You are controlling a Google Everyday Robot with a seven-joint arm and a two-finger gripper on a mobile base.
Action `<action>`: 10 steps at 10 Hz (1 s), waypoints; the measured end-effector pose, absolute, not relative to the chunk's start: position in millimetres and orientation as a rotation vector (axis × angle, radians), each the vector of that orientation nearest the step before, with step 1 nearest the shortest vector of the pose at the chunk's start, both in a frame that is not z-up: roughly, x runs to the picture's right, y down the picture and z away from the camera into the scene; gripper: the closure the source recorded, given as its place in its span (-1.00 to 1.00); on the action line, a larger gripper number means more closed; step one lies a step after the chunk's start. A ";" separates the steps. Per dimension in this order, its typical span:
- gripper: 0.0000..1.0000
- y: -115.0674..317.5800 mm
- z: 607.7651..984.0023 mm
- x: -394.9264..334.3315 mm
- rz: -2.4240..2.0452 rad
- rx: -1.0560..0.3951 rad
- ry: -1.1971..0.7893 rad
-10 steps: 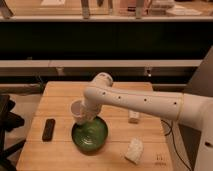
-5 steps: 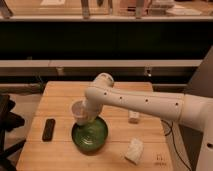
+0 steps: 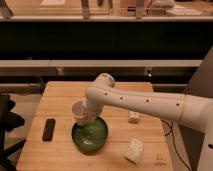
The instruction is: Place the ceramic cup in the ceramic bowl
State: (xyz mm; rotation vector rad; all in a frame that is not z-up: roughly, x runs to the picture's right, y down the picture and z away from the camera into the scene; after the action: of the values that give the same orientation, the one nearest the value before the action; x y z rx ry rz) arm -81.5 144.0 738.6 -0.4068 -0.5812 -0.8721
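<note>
1. A light wooden table (image 3: 60,95) fills the 6 o'clock area.
2. A dark chair (image 3: 6,120) stands at 9 o'clock, just beside the table.
3. A pale ledge (image 3: 30,64) spans the middle, with dark panelling (image 3: 100,40) above it.
4. A lit counter (image 3: 50,17) runs along 12 o'clock.
5. The tool (image 3: 84,116) hangs over the table's middle.

On the wooden worktop (image 3: 60,97) a green bowl (image 3: 92,137) sits just under the hand (image 3: 86,117). A black device (image 3: 48,129) lies left of the hand. A white block (image 3: 133,117) and a crumpled white packet (image 3: 134,150) lie to its right.
</note>
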 end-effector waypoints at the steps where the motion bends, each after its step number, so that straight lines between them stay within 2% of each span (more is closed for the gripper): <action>1: 0.44 144.3 738.7 -80.3 -0.872 -0.407 -0.582; 3: 0.32 145.5 738.5 -78.4 -0.872 -0.410 -0.582; 7: 0.32 146.2 737.6 -76.0 -0.872 -0.411 -0.585; 10: 0.46 147.3 737.6 -73.8 -0.872 -0.413 -0.586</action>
State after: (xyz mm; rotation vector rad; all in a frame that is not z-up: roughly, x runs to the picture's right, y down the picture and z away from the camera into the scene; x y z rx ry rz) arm -73.8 147.3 737.6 -0.4129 -0.5864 -0.8717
